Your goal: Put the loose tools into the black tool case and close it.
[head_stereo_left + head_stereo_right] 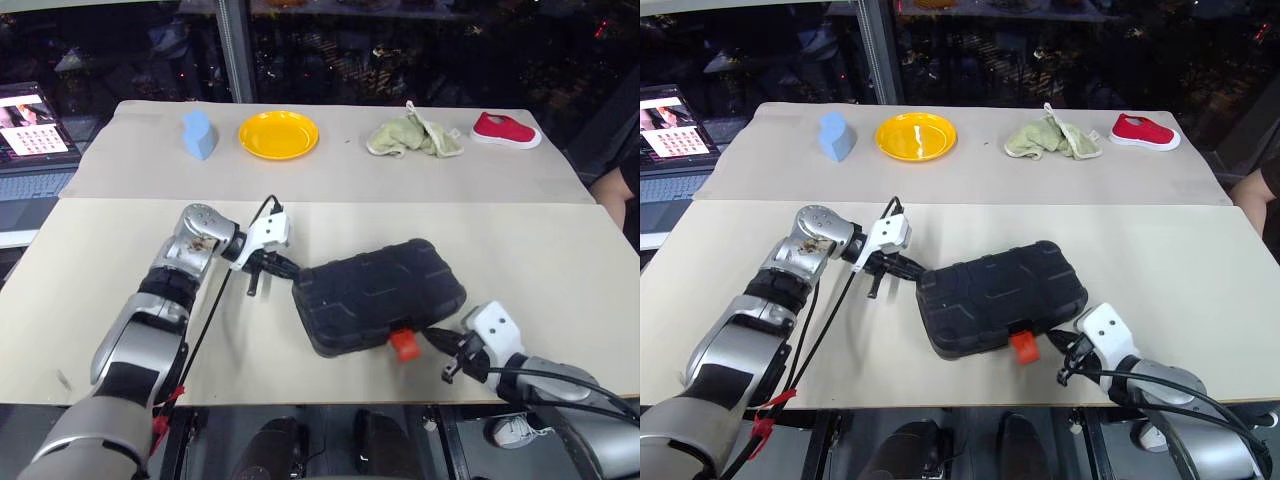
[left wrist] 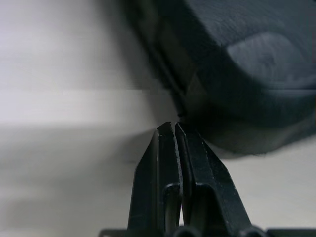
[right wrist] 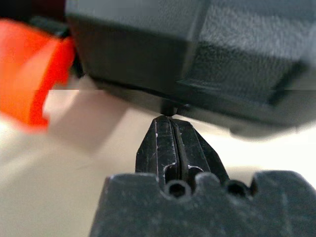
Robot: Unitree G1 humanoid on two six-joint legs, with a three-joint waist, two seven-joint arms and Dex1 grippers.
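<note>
Two pressed-together pincers, left pincer (image 1: 285, 266) and right pincer (image 1: 440, 343), flanking closed black tool case (image 1: 380, 293)

Table (image 1: 330, 170) evenly lit from above; background at top of head views left dark. Soft shadow cast under black tool case (image 1: 380, 293). Wrist views blurred (case surface smeared, orange latch tab (image 3: 29, 74) defocused). Horizontal tearing seen across both wrist views.

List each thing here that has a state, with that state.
tool case: closed, flat on the table
orange latch: sticking out at the near edge
left gripper: shut, at the case's corner
right gripper: shut, beside the latch
laptop: open, screen lit
</note>
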